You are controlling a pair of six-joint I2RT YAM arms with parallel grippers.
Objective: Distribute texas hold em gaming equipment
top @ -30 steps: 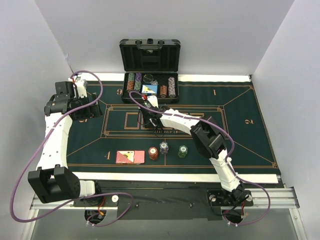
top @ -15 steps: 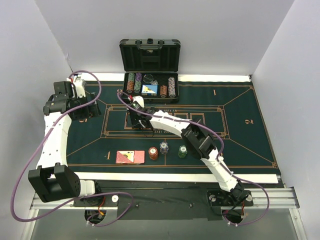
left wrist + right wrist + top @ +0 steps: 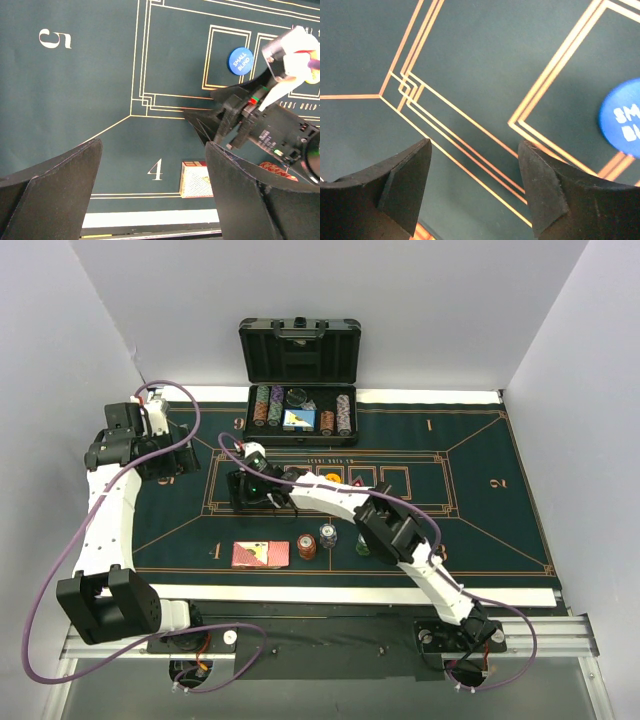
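Right hand: jaws apart, empty, low over the green surface. Blue small-blind disc: flat on the surface, round, just right and slightly far of this hand. Left hand: wide open, empty, further left, so the right arm is nearer.

I am in a robot test lab, not a home. Plain white walls box me in on three sides. My two white robot arms are bolted to a silver metal rail. Long purple cables loop off them. A dark green card-game mat with gold lines lies in front of me.
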